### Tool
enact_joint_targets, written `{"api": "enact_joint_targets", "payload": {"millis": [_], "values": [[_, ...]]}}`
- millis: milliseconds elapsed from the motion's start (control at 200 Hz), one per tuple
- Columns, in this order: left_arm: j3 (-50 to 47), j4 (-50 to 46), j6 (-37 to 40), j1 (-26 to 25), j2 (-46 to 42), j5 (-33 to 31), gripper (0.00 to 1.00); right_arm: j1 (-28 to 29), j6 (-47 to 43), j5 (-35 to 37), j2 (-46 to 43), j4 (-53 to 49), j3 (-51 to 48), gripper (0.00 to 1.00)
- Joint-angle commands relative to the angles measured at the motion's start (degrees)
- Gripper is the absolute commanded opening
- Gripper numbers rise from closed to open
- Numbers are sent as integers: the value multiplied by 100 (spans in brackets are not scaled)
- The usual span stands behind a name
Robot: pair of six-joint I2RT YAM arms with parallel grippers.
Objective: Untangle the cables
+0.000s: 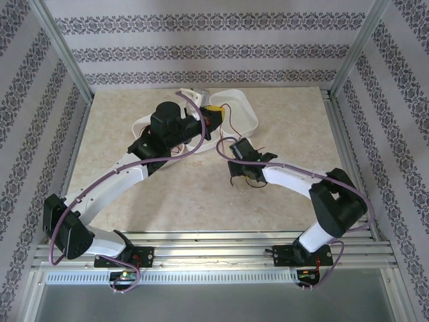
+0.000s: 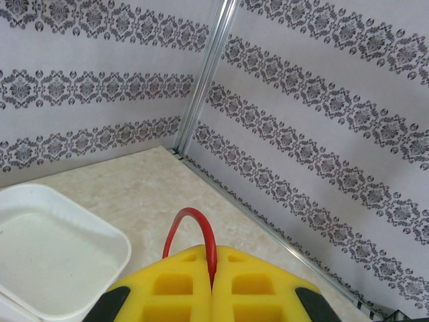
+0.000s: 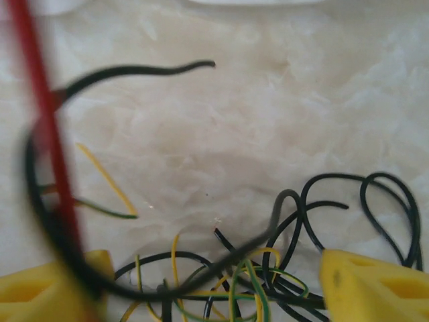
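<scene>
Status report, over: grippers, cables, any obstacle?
Left gripper shut on red cable. Right gripper open, low over tangle. White tub near left gripper, not blocking.

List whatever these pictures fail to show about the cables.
- Top view: the cable tangle lies partly under the right gripper; its strands are too small to trace.
- Right wrist view: the red cable is blurred, close to the lens, and cut off by the top and bottom edges; the tangle runs off the bottom edge.
- Left wrist view: the red cable's loop disappears at the shut left gripper; the rest is hidden.
</scene>
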Motion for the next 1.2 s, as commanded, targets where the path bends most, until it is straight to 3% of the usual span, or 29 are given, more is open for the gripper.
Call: {"api": "enact_joint_targets", "payload": {"millis": [0, 130, 195, 385, 510, 964, 1194], "values": [[185, -146, 72, 61, -170, 20, 0, 55, -50, 325, 148, 41, 135, 66], [236, -371, 270, 72, -292, -210, 0, 16, 38, 246, 166, 86, -12, 46], [284, -511, 417, 66, -365, -390, 0, -19, 107, 207, 144, 90, -85, 43], [529, -926, 764, 170, -588, -1025, 0, -110, 213, 136, 78, 118, -257, 43], [660, -984, 952, 256, -711, -1168, 0, -144, 215, 136, 85, 116, -304, 50], [1376, -1666, 1815, 690, -718, -2198, 0, -206, 238, 80, 123, 91, -338, 48], [1576, -1810, 2017, 1038, -823, -2410, 0, -294, 320, 24, 27, 89, -425, 51]]}}
